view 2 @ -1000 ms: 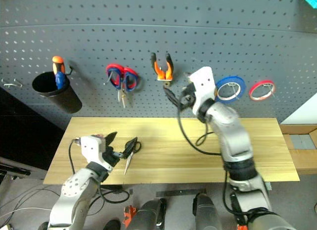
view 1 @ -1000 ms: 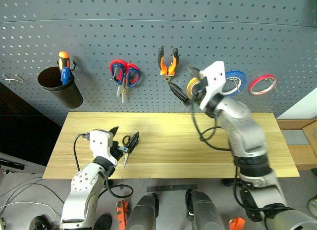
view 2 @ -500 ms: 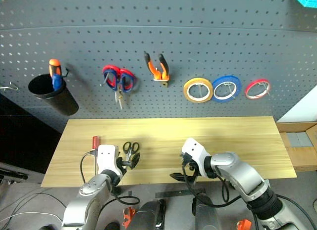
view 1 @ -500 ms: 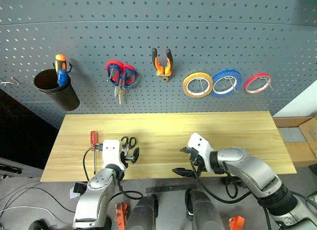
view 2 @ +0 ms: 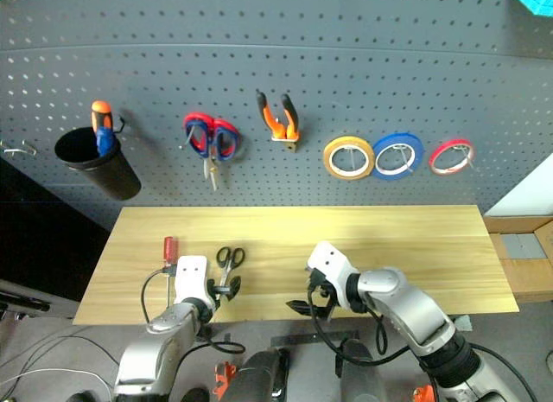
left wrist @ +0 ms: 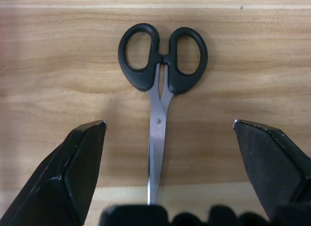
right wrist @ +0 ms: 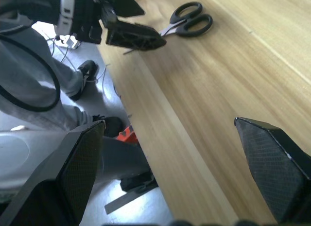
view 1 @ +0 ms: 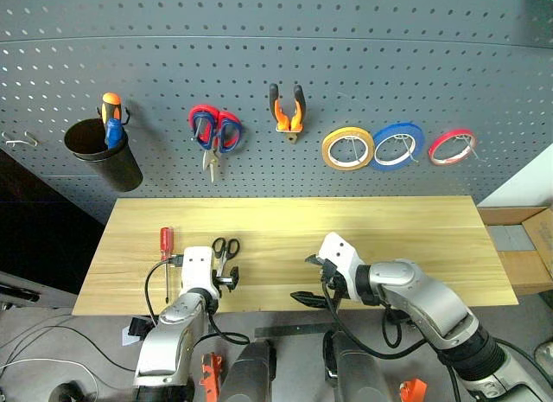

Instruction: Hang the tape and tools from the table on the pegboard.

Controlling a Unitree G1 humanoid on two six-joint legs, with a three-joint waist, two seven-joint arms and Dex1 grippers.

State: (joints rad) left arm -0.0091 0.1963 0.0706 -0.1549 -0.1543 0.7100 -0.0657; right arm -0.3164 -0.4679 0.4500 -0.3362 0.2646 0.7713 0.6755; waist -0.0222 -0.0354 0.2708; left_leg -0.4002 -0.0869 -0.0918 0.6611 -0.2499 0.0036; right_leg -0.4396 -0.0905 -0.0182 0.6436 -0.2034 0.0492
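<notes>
Yellow-tan tape ring [view 1: 347, 149] & orange-and-black pliers [view 1: 288, 111] hanging on dark grey pegboard [view 1: 363, 65]; small black-handled steel scissors [left wrist: 162, 73] & slim red-handled screwdriver [view 1: 165, 246] lying on pale wood bench [view 1: 415, 238]. Left hand [left wrist: 170, 126] hovering spread wide over scissors, prob. next pick; right hand [view 1: 308, 281] empty, gaping too.

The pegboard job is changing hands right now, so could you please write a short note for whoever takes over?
Left gripper: open, empty, its fingers either side of the black-handled scissors lying flat on the table.
Right gripper: open, empty, low over the table's near edge.
Done: yellow tape and orange-and-black pliers hang on the pegboard.
Left: the black-handled scissors and the red-handled screwdriver, both on the table's left part. Probably close on the scissors first, then hang them.
</notes>
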